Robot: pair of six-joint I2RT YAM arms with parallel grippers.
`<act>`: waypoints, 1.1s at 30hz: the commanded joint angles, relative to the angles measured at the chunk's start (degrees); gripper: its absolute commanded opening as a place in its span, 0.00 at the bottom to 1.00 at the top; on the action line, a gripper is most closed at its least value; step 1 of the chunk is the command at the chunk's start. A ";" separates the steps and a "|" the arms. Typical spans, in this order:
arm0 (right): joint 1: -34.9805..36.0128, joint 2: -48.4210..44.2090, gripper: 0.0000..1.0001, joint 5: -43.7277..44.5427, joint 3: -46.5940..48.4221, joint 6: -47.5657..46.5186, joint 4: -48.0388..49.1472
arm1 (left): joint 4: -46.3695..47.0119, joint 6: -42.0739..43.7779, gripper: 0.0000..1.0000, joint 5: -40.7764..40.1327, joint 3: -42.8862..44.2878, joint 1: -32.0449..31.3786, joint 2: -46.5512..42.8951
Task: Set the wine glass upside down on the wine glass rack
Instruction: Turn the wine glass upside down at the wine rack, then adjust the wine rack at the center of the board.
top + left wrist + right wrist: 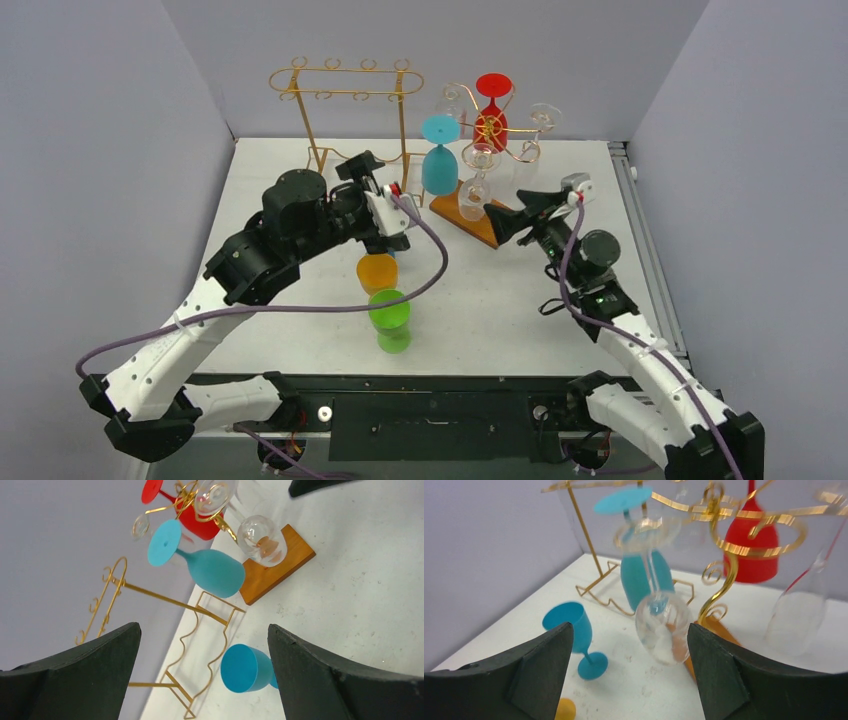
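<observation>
A clear wine glass (pixel 661 625) hangs upside down on the wine glass rack (pixel 729 572), just ahead of the right gripper (pixel 630 626). The gripper's fingers (pixel 544 665) stand wide apart and hold nothing, and the glass shows in the gap between them with space on its left side only.

Much of the glass is hard to read. Its foot blurs into the gold ring at the top of the right wrist view, and from overhead its clear bowl all but vanishes against the rack's wooden base (pixel 287 560). Its long axis runs close to upright with a slight lean, foot up in the ring and mouth down toward the base.

Beyond those fingers and to their right hangs a red glass (pixel 751 555), its foot cut off by the top edge. Farther right hangs another clear glass (pixel 796 615), smeared and partly out of frame. A teal glass (pixel 215 572) hangs behind the clear one, also foot up.

The left gripper (pixel 204 627) is spread wide too, with nothing held. Its fingers show on either side of the wrist in the overhead view. Ahead of them a blue glass (pixel 569 622) stands upright on the desk (pixel 480 320) beside a second gold rack (pixel 585 530). From above, the left arm hides this glass.

Behind the left fingers, toward the arm bases, an orange glass (pixel 377 270) and a green glass (pixel 389 315) stand on the desk close together. Whether they touch cannot be told.
</observation>
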 commanded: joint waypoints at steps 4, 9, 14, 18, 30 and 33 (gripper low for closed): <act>-4.45 -0.20 0.78 4.23 32.20 -7.54 -34.40 | -2.91 -13.72 0.96 4.66 6.68 6.43 1.77; -7.90 13.09 0.74 0.79 53.07 -10.56 -47.20 | -3.26 -14.14 0.96 5.50 5.55 6.50 0.06; -8.20 25.62 0.68 -0.81 68.26 -17.05 -59.31 | -3.53 -13.48 0.96 6.18 3.48 6.51 -2.03; -8.28 31.80 0.68 -2.06 74.74 -21.71 -63.87 | -3.40 -12.25 0.96 5.97 2.24 6.50 -2.98; -8.56 45.42 0.69 -5.89 89.59 -25.17 -70.04 | -2.88 -11.86 0.96 6.49 1.59 6.57 -3.42; -8.55 47.79 0.70 -6.21 92.05 -25.24 -70.77 | -2.62 -11.95 0.96 6.43 1.35 6.55 -3.37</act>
